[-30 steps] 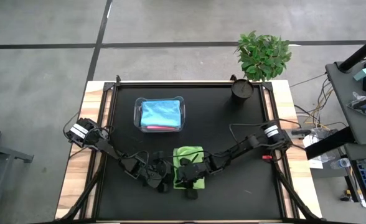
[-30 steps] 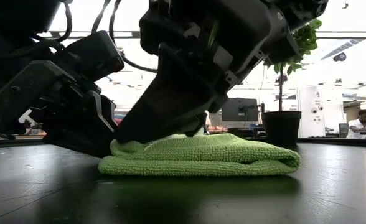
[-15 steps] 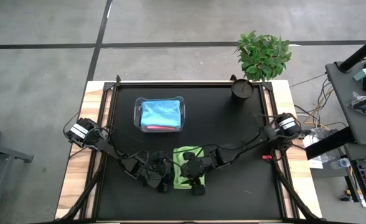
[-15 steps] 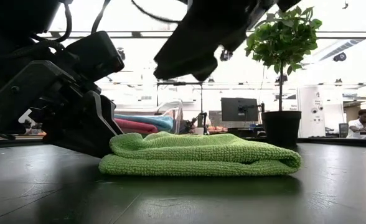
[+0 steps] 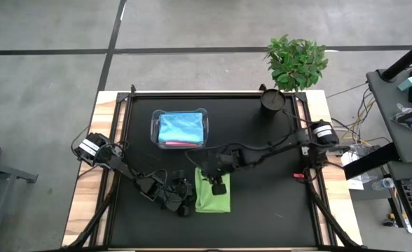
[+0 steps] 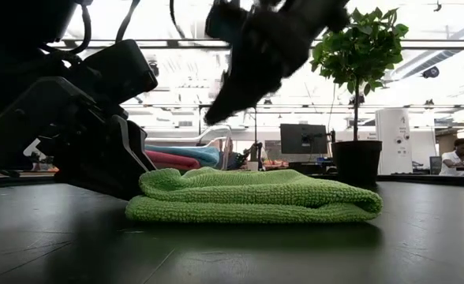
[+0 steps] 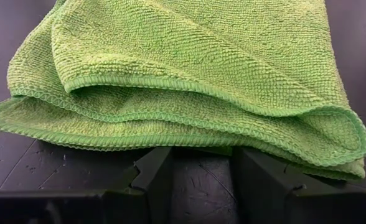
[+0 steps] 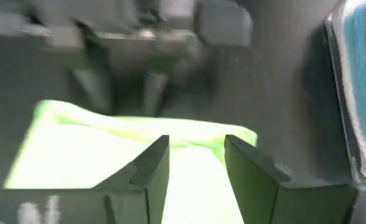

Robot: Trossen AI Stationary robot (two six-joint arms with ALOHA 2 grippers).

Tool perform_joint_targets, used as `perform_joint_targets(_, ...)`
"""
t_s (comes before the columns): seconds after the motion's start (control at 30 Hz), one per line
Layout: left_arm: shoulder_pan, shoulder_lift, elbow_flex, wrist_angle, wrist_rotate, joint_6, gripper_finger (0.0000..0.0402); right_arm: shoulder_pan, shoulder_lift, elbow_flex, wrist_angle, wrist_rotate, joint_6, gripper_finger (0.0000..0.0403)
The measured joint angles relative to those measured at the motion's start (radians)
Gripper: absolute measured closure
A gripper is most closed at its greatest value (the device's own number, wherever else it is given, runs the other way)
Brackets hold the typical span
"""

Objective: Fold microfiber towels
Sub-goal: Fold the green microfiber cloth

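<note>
Since the earlier frames, your right gripper [image 5: 218, 187] has lifted off the lime green towel [image 5: 213, 195] and drawn back toward the upper part of the overhead frame. In the table-level view it now hangs above the cloth, clear of it, with its fingers parted and nothing between them.

Your left gripper [image 5: 184, 201] has not shifted. It sits low at the towel's left edge in the overhead view. Its wrist camera shows both fingers [image 7: 153, 177] spread apart on the black table [image 5: 262, 210], just beside the hem, not clasping any fabric.

You see the lime green towel lying folded, in loose layers, at the lower centre of the overhead frame. It looks light, soft and limp, so expect it to sag and drag rather than hold its shape. A corner or a doubled hem looks like the best place to pinch.

Toward the upper left of centre stands a clear plastic tub [image 5: 180, 129] holding folded towels, a light blue towel [image 5: 180, 127] on top and a pink towel [image 5: 179, 143] beneath. A potted plant [image 5: 294, 66] stands at the upper right.
</note>
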Motion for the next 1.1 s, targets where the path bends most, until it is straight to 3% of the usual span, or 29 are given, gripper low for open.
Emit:
perform_joint_targets(0.47, 0.005, 0.000, -0.007, 0.004, 0.001, 0.001, 0.0251, -0.099, 0.134, -0.001, 0.038, -0.196, -0.057, 0.0270)
perform_joint_targets(0.7, 0.011, 0.000, -0.010, 0.004, 0.001, 0.001, 0.0251, -0.097, 0.159, -0.001, 0.043, -0.203, -0.074, 0.0276)
perform_joint_targets(1.0, 0.014, 0.000, -0.011, 0.001, 0.001, 0.003, 0.0251, -0.096, 0.148, -0.001, 0.050, -0.202, -0.074, 0.0383)
perform_joint_targets(1.1, 0.014, 0.000, -0.011, 0.000, 0.001, 0.004, 0.0251, -0.097, 0.145, 0.009, 0.036, -0.201, -0.074, 0.0390)
